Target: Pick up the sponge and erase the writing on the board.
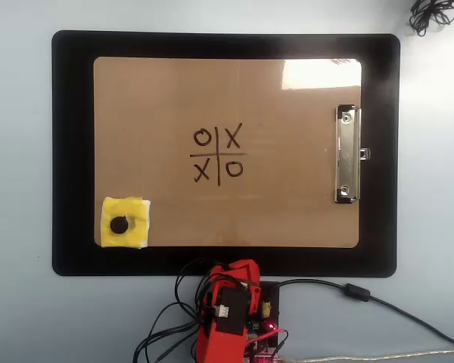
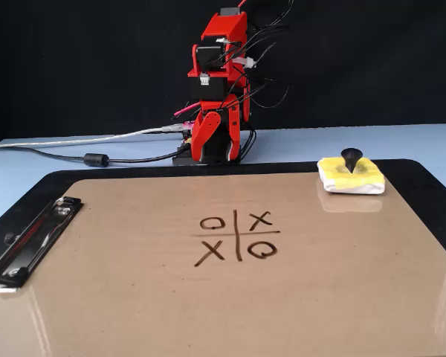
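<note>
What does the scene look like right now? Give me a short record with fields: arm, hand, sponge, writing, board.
arm: folded at its base, off the board's edge, not reaching over it
hand: tucked in against the arm, open or shut cannot be told
sponge: yellow, black knob on top, lying untouched on the board's lower left corner in the overhead view
writing: tic-tac-toe grid, two O's and two X's, intact mid-board
board: brown clipboard on a black mat; metal clip at right in the overhead view

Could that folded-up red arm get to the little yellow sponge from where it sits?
Probably yes. The sponge lies in the open on the corner of the board nearest the arm's base, knob up, with nothing standing between it and the arm. Whether it stretches far enough, I can't tell.
</note>
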`<state>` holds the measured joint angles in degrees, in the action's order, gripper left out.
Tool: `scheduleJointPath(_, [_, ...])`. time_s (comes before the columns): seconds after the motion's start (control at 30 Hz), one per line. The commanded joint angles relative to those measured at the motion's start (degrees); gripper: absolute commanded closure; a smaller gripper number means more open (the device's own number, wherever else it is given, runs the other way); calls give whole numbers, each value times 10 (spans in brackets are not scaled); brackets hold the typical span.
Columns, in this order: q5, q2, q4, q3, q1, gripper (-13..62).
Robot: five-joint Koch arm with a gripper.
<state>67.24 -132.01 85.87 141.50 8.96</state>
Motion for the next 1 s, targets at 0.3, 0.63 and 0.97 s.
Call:
scheduleJointPath(0.3, [6, -27, 76, 11, 11, 149])
scheduleJointPath(0.63, [10, -27, 84, -186, -1, 157])
scheduleJointPath(0.97, [340, -29, -113, -296, -466, 158])
